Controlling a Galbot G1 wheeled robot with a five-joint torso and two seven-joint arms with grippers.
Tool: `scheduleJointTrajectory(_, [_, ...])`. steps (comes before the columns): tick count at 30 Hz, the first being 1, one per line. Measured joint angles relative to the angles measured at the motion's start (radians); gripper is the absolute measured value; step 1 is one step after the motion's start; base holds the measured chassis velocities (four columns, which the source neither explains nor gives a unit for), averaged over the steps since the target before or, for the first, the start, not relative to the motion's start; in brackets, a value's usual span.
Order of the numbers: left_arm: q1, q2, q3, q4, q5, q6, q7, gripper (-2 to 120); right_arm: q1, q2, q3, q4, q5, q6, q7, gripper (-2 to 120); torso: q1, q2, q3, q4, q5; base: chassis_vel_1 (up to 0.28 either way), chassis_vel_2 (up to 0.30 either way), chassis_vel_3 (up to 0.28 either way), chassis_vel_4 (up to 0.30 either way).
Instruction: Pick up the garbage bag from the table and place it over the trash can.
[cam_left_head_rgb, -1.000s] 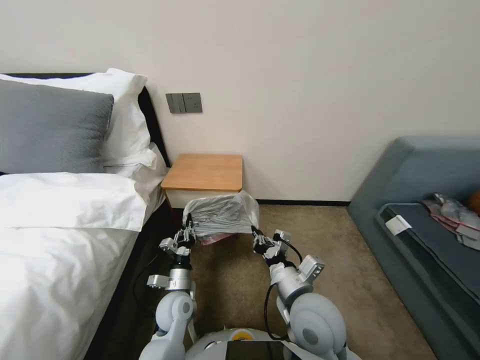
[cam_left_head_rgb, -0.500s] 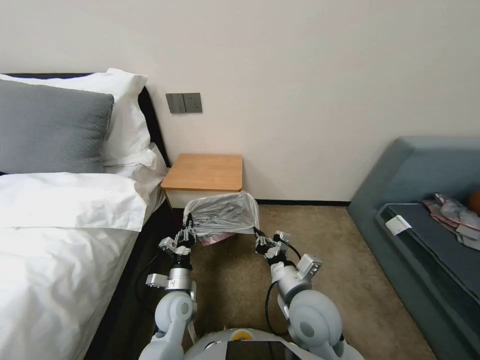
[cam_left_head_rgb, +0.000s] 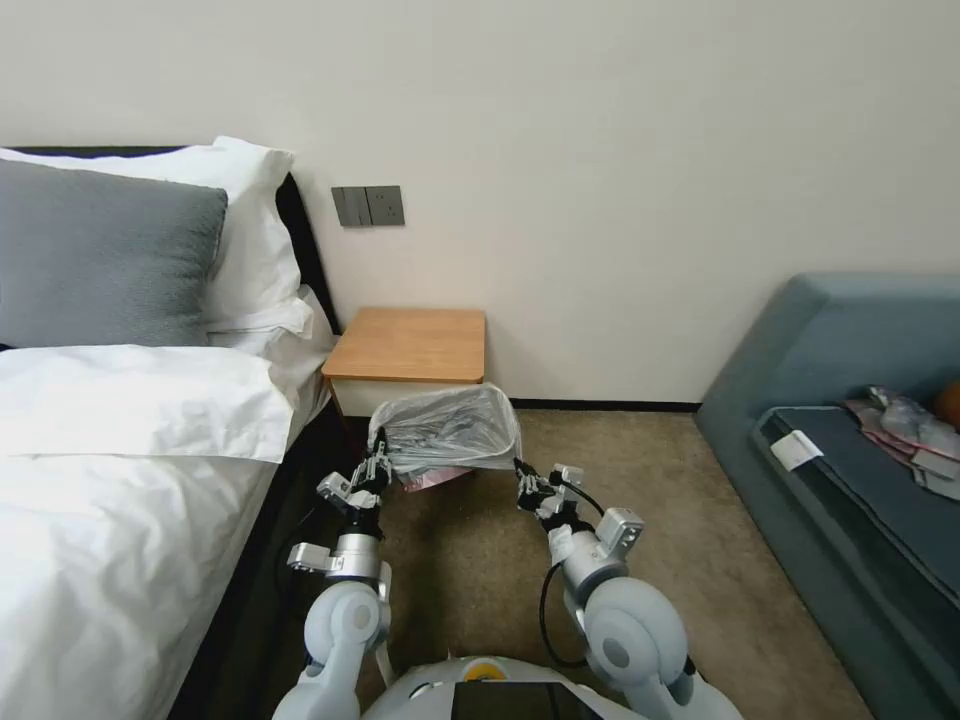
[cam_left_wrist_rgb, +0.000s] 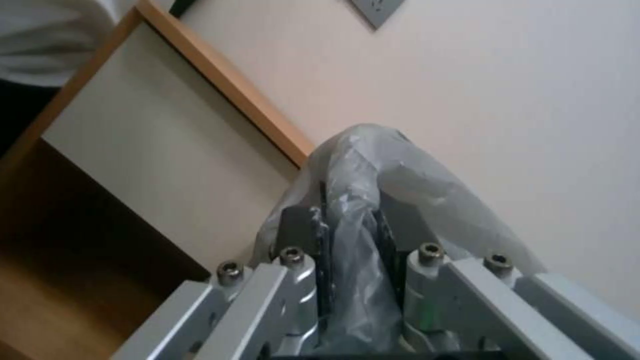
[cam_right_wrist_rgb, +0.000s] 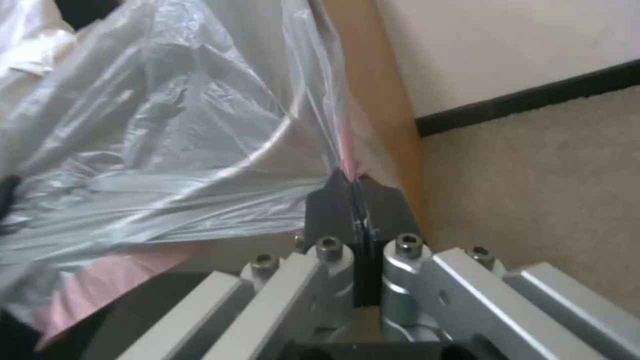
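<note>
The garbage bag (cam_left_head_rgb: 445, 430), grey, translucent and wrinkly with a pink lower edge, hangs spread open just in front of the table (cam_left_head_rgb: 410, 345), a small wooden nightstand. My left gripper (cam_left_head_rgb: 378, 462) is shut on the bag's left rim, and the plastic bunches between its fingers (cam_left_wrist_rgb: 350, 225). At the bag's right rim my right gripper (cam_left_head_rgb: 520, 470) is shut on a thin fold (cam_right_wrist_rgb: 353, 192). The bag's sheet (cam_right_wrist_rgb: 167, 150) stretches tight between the two grippers. The trash can is hidden beneath the bag.
A bed (cam_left_head_rgb: 120, 450) with white linen and a grey pillow runs close along the left. To the right stands a blue-grey sofa (cam_left_head_rgb: 850, 400) with a pile of plastic packets (cam_left_head_rgb: 915, 430) on its seat. Beige carpet (cam_left_head_rgb: 640, 470) lies open between them.
Only the right arm has moved slightly down. The bag's raised right corner has come down slightly, and its mouth still lies spread between the grippers.
</note>
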Motion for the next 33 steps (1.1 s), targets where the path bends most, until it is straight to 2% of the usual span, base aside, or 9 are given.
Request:
scheduleJointTrajectory(7, [0.011,0.010,-0.001,-0.012,-0.019,0.032,0.000,11,-0.001,-0.017,0.012,-0.042,-0.099,0.019,-0.073,0,0.000,0.000,0.000,0.0000,0.0000,0.000,0.000,0.000,0.000])
scheduleJointTrajectory(10, [0.005,0.014,-0.012,-0.004,-0.018,0.031,-0.002,11,-0.014,-0.030,0.016,-0.043,-0.159,0.032,-0.105,8,0.000,0.000,0.000,0.0002,0.0003,0.000,0.000,0.000,0.000])
scheduleJointTrajectory(13, [-0.007,0.028,-0.027,0.012,-0.017,0.031,0.002,11,-0.053,-0.070,0.028,-0.002,-0.261,0.033,-0.142,24,0.000,0.000,0.000,-0.0003,0.0001,0.000,0.000,0.000,0.000])
scheduleJointTrajectory(18, [-0.010,0.044,-0.035,0.023,-0.029,0.031,0.008,11,-0.075,-0.098,0.052,0.029,-0.284,0.067,-0.167,39,0.000,0.000,0.000,-0.0001,0.0000,0.000,0.000,0.000,0.000])
scheduleJointTrajectory(21, [-0.008,0.048,-0.037,0.031,-0.051,0.029,0.020,11,-0.073,-0.088,0.070,0.038,-0.211,0.113,-0.177,52,0.000,0.000,0.000,0.0001,0.0000,0.000,0.000,0.000,0.000])
scheduleJointTrajectory(25, [-0.008,0.048,-0.038,0.039,-0.076,0.024,0.034,11,-0.063,-0.066,0.081,0.040,-0.113,0.157,-0.178,62,0.000,0.000,0.000,-0.0001,-0.0001,0.000,0.000,0.000,0.000])
scheduleJointTrajectory(28, [-0.005,0.051,-0.048,0.040,-0.129,0.018,0.058,11,-0.029,-0.031,0.115,0.029,0.098,0.214,-0.166,79,0.000,0.000,0.000,0.0000,0.0000,0.000,0.000,0.000,0.000])
scheduleJointTrajectory(30, [-0.003,0.051,-0.050,0.037,-0.143,0.018,0.062,11,-0.019,-0.027,0.124,0.022,0.151,0.225,-0.163,82,0.000,0.000,0.000,0.0000,-0.0002,0.000,0.000,0.000,0.000])
scheduleJointTrajectory(33, [0.002,0.049,-0.054,0.032,-0.189,0.016,0.076,11,0.015,0.000,0.162,-0.015,0.386,0.286,-0.188,96,0.000,0.000,0.000,0.0000,-0.0001,0.000,0.000,0.000,0.000])
